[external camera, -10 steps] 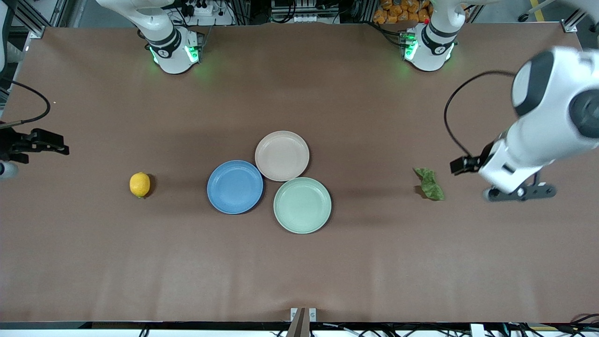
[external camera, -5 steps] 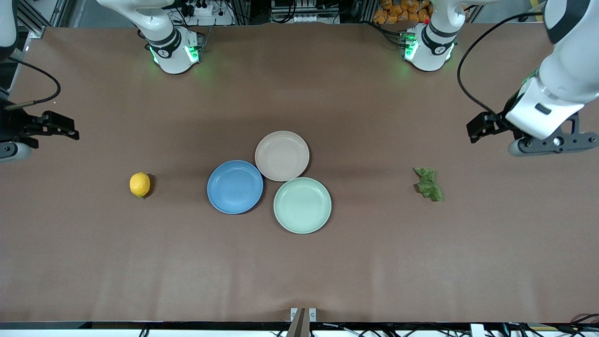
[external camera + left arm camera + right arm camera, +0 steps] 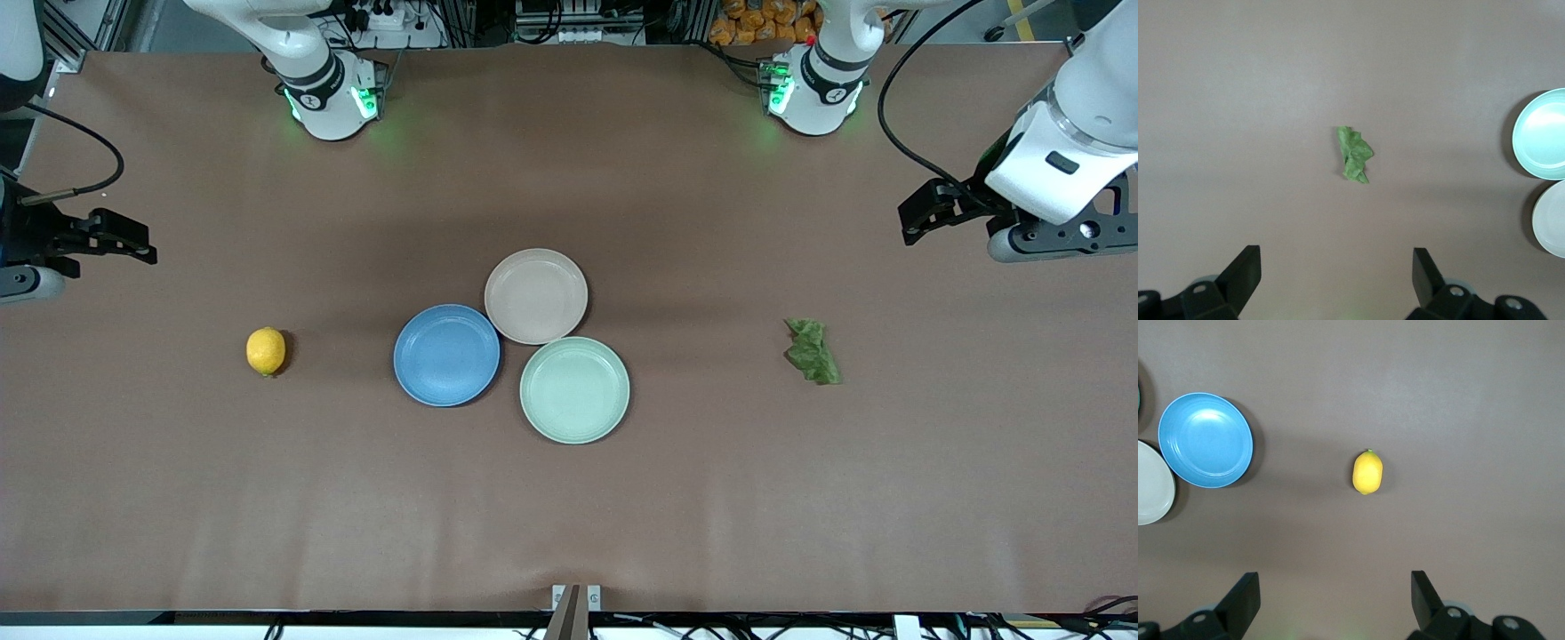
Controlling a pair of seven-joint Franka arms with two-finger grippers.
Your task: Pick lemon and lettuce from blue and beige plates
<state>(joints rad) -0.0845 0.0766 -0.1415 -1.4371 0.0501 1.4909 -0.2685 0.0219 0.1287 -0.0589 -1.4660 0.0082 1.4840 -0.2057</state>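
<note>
The task words and the table disagree, and that is our first risk: the lemon point(image 3: 266, 351) and the lettuce point(image 3: 813, 350) both lie on the bare table, not on plates. The blue plate point(image 3: 446, 356) and the beige plate point(image 3: 536, 296) hold nothing, touching each other at the middle with a mint-green plate point(image 3: 574, 390) beside them. A plan that reaches into the plates would close on air.

For the lettuce, we judge the danger to be its flatness — thin and crumpled against the table, it could slip out from between the fingertips, or the fingers could scrape the table before they catch it. The lemon is rounded and may roll away if one finger touches it first.

The left gripper point(image 3: 1337, 283) hangs open and empty over the table toward the left arm's end; in its wrist view the lettuce sits well apart from the fingers, roughly centred between them. The right gripper point(image 3: 1335, 603) is likewise spread wide and holding nothing, over the right arm's end, with the lemon well apart from its fingers and about in line with their gap. Each hand stands well up over the table.
</note>
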